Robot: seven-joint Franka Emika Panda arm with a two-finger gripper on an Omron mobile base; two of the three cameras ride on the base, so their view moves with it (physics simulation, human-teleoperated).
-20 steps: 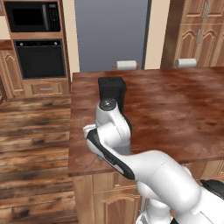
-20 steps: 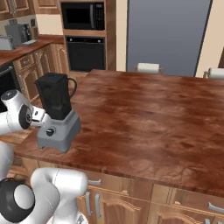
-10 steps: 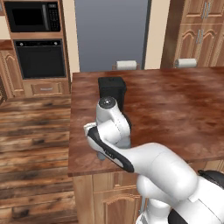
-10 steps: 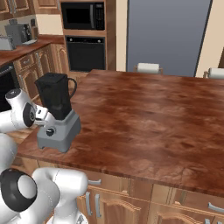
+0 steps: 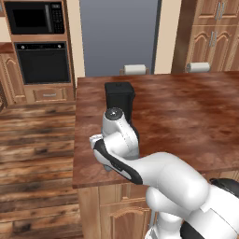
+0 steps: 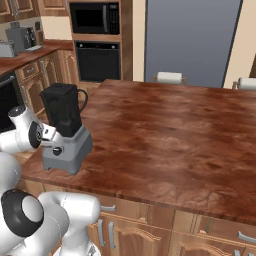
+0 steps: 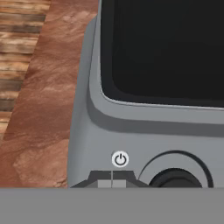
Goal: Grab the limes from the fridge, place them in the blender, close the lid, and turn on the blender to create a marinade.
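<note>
The blender [image 6: 67, 148] stands at the island counter's left front corner, its dark jar [image 6: 62, 110] upright on the grey base. The black lid [image 6: 60, 89] sits flat on the jar. My gripper [image 6: 50, 134] is shut, its tips right at the front face of the base. In the hand view the shut gripper [image 7: 112, 181] sits just below the white power symbol [image 7: 120, 159], left of the round black dial [image 7: 175, 178]. From the left base view my arm hides the blender [image 5: 119, 96] base. The grey fridge [image 5: 119, 35] is closed behind the island. The limes are hidden.
A black microwave [image 5: 32, 16] and wall oven [image 5: 43, 63] stand left of the fridge. Two white chair backs [image 6: 169, 77] line the island's far edge. A side counter [image 6: 20, 52] with appliances runs along the left. Wooden floor lies left of the island counter [image 5: 186, 116].
My hand has crept slightly closer to the blender base's front. The blender and everything else stay put.
</note>
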